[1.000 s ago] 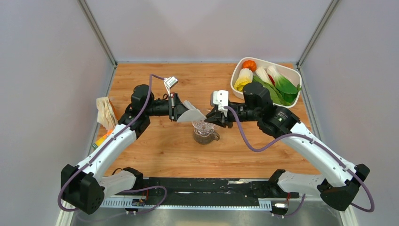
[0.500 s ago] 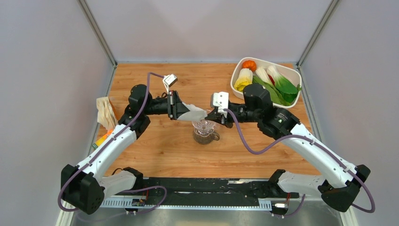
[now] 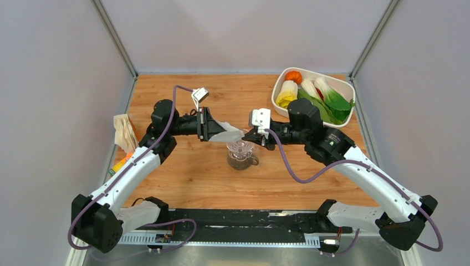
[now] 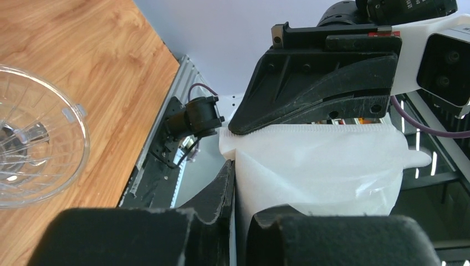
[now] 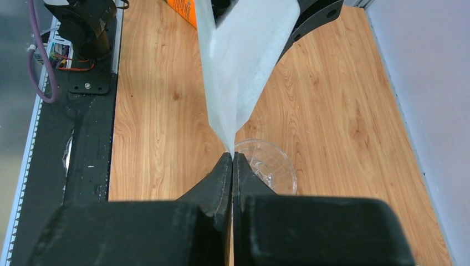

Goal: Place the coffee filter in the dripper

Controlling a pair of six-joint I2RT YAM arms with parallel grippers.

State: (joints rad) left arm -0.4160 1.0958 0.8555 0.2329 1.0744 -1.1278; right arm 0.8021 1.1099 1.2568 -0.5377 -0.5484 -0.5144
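Note:
The white paper coffee filter (image 3: pixel 226 133) hangs in the air between both grippers, just above and behind the dripper. My left gripper (image 3: pixel 212 131) is shut on its wide end (image 4: pixel 316 166). My right gripper (image 3: pixel 245 134) is shut on its pointed end (image 5: pixel 235 83), the jaws pressed together on the tip. The clear ribbed dripper (image 3: pixel 239 148) sits on a small glass jug (image 3: pixel 241 160) with dark contents at the table's middle. The dripper shows at the left of the left wrist view (image 4: pixel 33 138) and just beyond my right fingertips in the right wrist view (image 5: pixel 269 163).
A white tray (image 3: pixel 280 83) with vegetables stands at the back right. An orange packet with paper filters (image 3: pixel 124 138) lies at the left edge; its corner shows in the right wrist view (image 5: pixel 183 12). The arm bases and a black rail (image 3: pixel 238 219) run along the near edge.
The left gripper has moved slightly up, and the filter still hangs between the grippers. The right gripper has closed on its pointed end and barely moved.

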